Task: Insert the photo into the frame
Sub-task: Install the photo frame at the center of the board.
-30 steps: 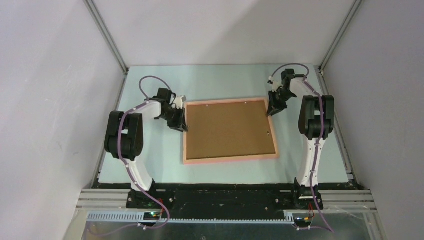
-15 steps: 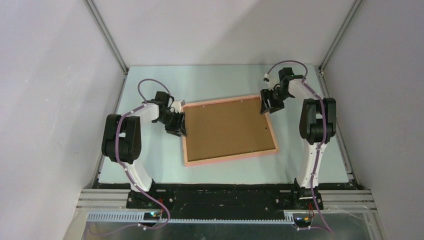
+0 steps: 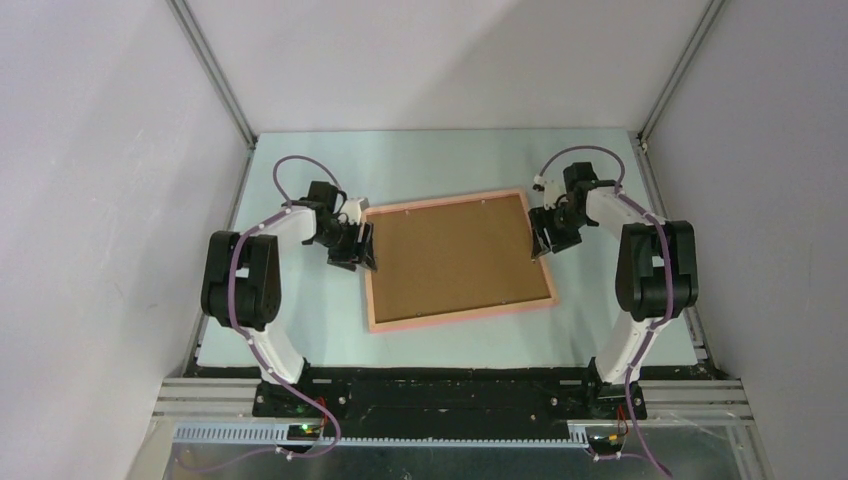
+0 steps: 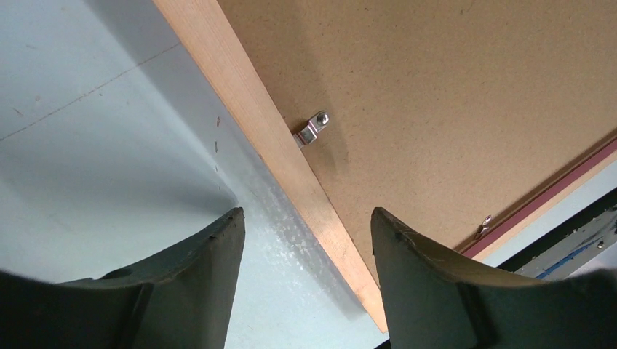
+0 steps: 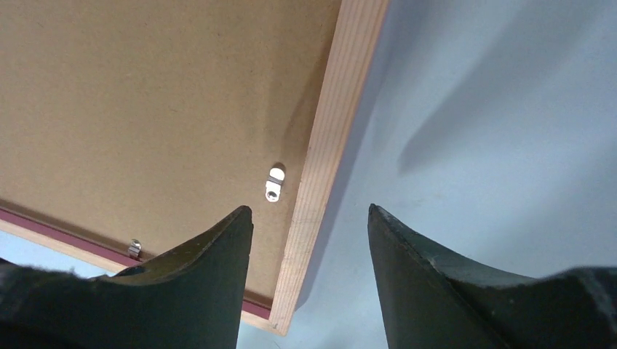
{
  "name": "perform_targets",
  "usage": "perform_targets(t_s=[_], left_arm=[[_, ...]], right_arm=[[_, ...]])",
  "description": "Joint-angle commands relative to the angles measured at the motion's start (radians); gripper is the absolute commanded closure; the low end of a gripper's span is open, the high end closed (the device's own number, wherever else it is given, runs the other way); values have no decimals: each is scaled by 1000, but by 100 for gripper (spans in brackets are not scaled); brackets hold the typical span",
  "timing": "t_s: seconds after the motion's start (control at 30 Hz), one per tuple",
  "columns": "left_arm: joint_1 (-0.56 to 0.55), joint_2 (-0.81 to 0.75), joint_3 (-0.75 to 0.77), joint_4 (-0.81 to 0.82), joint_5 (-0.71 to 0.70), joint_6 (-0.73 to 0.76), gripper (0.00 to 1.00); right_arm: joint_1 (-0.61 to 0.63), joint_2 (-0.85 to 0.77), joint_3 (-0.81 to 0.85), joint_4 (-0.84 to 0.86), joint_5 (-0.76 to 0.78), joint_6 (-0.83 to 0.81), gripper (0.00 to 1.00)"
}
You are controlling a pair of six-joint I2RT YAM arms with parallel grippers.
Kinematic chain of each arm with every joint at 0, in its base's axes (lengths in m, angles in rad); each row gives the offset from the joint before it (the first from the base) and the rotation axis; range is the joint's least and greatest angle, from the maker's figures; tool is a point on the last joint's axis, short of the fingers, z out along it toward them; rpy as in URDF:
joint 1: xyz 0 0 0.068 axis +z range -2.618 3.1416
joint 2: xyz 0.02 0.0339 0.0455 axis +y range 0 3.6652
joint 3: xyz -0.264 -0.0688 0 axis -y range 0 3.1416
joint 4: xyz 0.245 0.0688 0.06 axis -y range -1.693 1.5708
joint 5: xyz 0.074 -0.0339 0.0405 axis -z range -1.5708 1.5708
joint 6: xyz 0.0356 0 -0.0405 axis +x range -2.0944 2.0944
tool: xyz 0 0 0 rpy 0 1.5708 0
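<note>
The salmon-pink frame (image 3: 460,315) lies face down in the middle of the table, with a brown backing board (image 3: 455,255) filling it. The photo is hidden. My left gripper (image 3: 362,258) is at the frame's left edge. In the left wrist view it (image 4: 307,212) is open, with the wooden rail (image 4: 247,109) running down between the fingers, nearer the right one. My right gripper (image 3: 543,243) is at the frame's right edge. It (image 5: 309,209) is open too, and the rail (image 5: 342,109) passes beside its left finger. Neither gripper holds anything.
Small metal clips (image 4: 313,131) (image 5: 274,182) sit on the backing board next to the rails. Grey walls close in the pale table (image 3: 440,160) on three sides. The arm bases stand at the near edge.
Both grippers have opened. The frame has turned slightly, its far right corner now further away. My right gripper moved nearer along the right edge; the left one barely moved.
</note>
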Motion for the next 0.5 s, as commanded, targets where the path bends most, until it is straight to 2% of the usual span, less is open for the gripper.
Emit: perform_targets(t_s=[0.0, 0.47], left_arm=[[7, -44, 26, -3, -3, 19, 31], [8, -38, 33, -1, -8, 13, 29]], right_arm=[[25, -31, -16, 69, 48, -7, 38], [64, 37, -16, 80, 89, 5, 46]])
